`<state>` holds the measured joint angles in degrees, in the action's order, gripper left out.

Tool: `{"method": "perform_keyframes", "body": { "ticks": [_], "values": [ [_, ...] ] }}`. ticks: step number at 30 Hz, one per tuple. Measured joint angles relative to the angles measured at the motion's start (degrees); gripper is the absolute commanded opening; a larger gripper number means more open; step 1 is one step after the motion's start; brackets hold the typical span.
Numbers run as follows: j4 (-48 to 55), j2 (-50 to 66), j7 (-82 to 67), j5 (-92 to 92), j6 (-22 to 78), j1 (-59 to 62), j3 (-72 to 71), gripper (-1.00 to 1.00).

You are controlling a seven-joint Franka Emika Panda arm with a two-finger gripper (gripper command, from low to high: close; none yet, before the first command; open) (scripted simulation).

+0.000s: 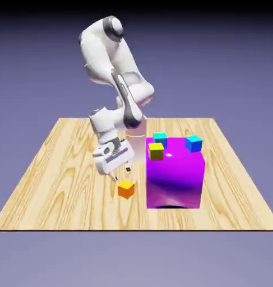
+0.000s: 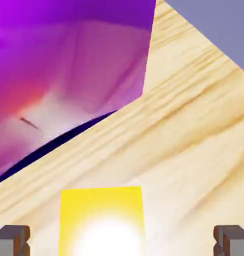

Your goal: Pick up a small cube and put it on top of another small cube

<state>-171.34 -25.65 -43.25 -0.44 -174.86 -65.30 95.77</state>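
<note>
The white two-finger claw (image 1: 121, 174) hangs spread to its full width and holds nothing, tilted over the small plain orange cube (image 1: 126, 189), which sits on the pale wooden desk (image 1: 60, 179) just below and slightly toward the exterior view's right of the fingertips. In the hand view the cube (image 2: 101, 220) shows bright between the two grey fingertips (image 2: 11, 240), nearer the left one than the right, so the hold is not yet centred. To do this step well, I would shift the claw sideways until the cube lies midway between the fingers, square the wrist to the cube's flat faces, then come straight down and close only once the pads bracket its sides. The big glossy purple block (image 1: 175, 179) stands close beside the cube, so the outer finger needs room there. On that block rest a small yellow-green cube (image 1: 156, 151) and two small cyan-blue cubes (image 1: 193, 143), one of them likely the place to stack
</note>
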Motion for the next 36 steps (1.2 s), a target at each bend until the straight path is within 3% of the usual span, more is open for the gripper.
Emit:
{"method": "perform_keyframes", "body": {
  "ticks": [17,18,20,36],
  "values": [
    [4.6,-7.5,-4.9,4.4,-13.9,-35.3,31.5,0.0],
    [4.6,-7.5,-4.9,4.4,-13.9,-35.4,31.6,-1.0],
    [4.6,-7.5,-4.9,4.4,-13.9,-35.4,31.6,-1.0],
    [0.3,-0.5,-0.3,0.3,-0.8,-2.2,1.9,-1.0]
  ]
}}
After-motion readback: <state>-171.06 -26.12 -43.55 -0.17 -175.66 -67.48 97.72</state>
